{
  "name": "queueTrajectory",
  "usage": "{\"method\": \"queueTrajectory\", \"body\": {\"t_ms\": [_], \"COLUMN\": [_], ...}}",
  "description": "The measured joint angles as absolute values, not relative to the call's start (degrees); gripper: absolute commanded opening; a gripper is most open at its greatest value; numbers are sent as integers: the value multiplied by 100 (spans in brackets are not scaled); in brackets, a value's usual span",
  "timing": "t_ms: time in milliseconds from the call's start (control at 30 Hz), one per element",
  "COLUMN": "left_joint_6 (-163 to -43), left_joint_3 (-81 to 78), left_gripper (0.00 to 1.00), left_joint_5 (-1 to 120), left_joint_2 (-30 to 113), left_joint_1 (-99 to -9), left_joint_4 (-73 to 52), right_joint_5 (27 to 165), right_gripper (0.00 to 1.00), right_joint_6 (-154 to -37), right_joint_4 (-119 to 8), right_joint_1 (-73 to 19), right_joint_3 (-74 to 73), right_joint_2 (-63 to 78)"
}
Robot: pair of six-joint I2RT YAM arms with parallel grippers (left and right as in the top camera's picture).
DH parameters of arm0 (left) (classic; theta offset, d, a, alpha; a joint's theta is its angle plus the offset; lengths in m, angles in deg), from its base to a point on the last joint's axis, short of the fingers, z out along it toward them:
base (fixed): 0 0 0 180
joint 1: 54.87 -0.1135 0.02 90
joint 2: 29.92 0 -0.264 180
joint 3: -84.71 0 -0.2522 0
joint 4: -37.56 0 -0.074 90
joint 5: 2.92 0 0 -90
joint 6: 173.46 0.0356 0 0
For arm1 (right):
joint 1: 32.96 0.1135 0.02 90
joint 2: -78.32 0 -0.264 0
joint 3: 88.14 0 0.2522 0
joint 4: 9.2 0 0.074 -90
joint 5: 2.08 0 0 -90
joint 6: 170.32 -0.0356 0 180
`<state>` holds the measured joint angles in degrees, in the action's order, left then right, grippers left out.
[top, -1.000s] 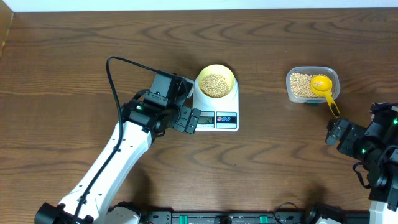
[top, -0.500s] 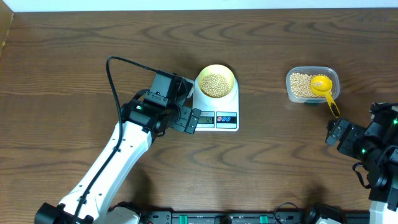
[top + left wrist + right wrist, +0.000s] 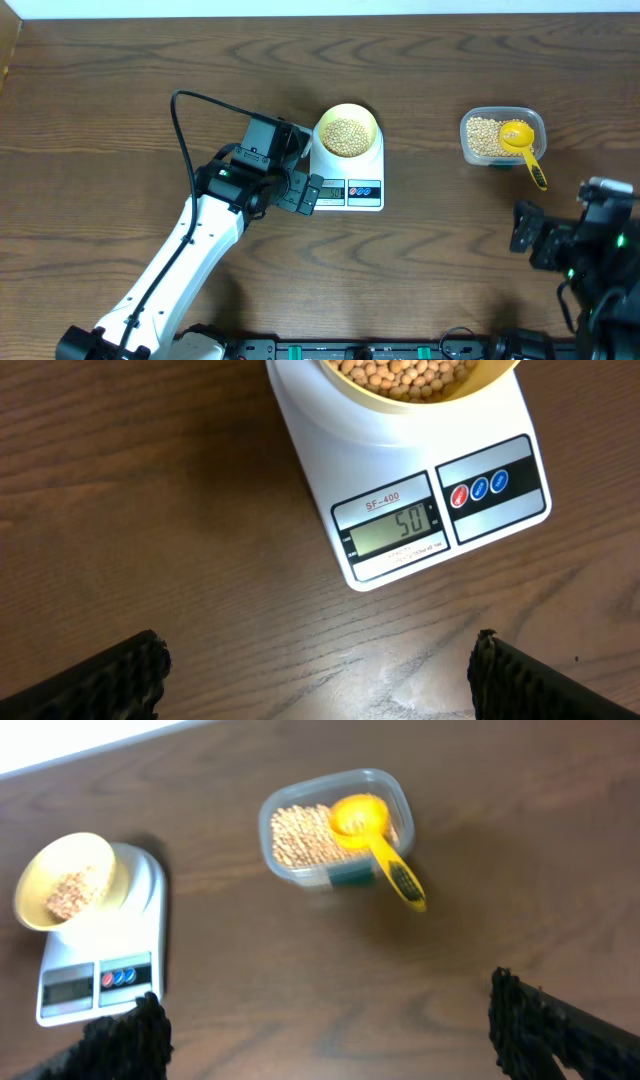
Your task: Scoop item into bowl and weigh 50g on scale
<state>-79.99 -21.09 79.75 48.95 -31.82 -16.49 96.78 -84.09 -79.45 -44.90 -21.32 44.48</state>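
Just ahead of your left tool [image 3: 315, 650], between the lines of its two fingers, sits the scale [image 3: 330, 450] on the bench [image 3: 100, 80]. Its front edge is turned toward that tool, and its display [image 3: 392, 532] reads 50. The red and blue buttons [image 3: 479, 487] lie to one side of the display. On the scale's platform, at the end away from the tool, stands the bowl [image 3: 347, 108], upright and holding a heap of beans [image 3: 346, 136]. Your left tool [image 3: 303, 165] is spread as wide as it goes and grips nothing; from overhead it sits just beside the scale's near corner, and you cannot tell whether a finger touches it. Your right tool [image 3: 325, 1000] is likewise fully spread and empty, hanging over bare wood. Well ahead of the right tool [image 3: 530, 235] rests the clear tub [image 3: 540, 125], partly filled with more beans. The yellow scoop [image 3: 518, 135] lies in it, cup up on the beans, with its handle over the rim on the side facing that tool. From the right wrist, the scale and bowl [image 3: 40, 885] show far off toward the left finger, well apart from the tub.
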Motion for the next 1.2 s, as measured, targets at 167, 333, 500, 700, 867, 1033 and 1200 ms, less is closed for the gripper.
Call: {"method": "queueTrajectory", "body": {"t_ms": [167, 333, 500, 700, 867, 1033, 1200], "left_joint_6": [-7999, -7997, -7997, -7997, -7999, -7999, -7999], "left_joint_3": [-2109, -2109, -2109, -2109, -2109, -2109, -2109], "left_gripper": [98, 98, 98, 98, 98, 98, 98], "left_joint_5": [7975, 7975, 7975, 7975, 7975, 7975, 7975], "left_joint_2": [4895, 4895, 4895, 4895, 4895, 4895, 4895], "left_joint_1": [-3182, -3182, -3182, -3182, -3182, -3182, -3182], "left_joint_4": [-1658, -1654, -1656, -1654, -1654, -1654, -1654], "right_joint_5": [9661, 9626, 9619, 9619, 9624, 9628, 9632], "right_gripper": [99, 99, 99, 99, 99, 99, 99], "right_joint_6": [-8367, -8345, -8159, -7690, -7366, -7056, -6977], "right_joint_4": [-7128, -6103, -5414, -4258, -3580, -3362, -3019], "right_joint_1": [-4304, -4282, -4282, -4245, -4208, -4160, -4112], "right_joint_3": [-3013, -4309, -5249, -6119, -6633, -6858, -7028], "right_joint_2": [5423, 6408, 7077, 7495, 7510, 7731, 7761]}}
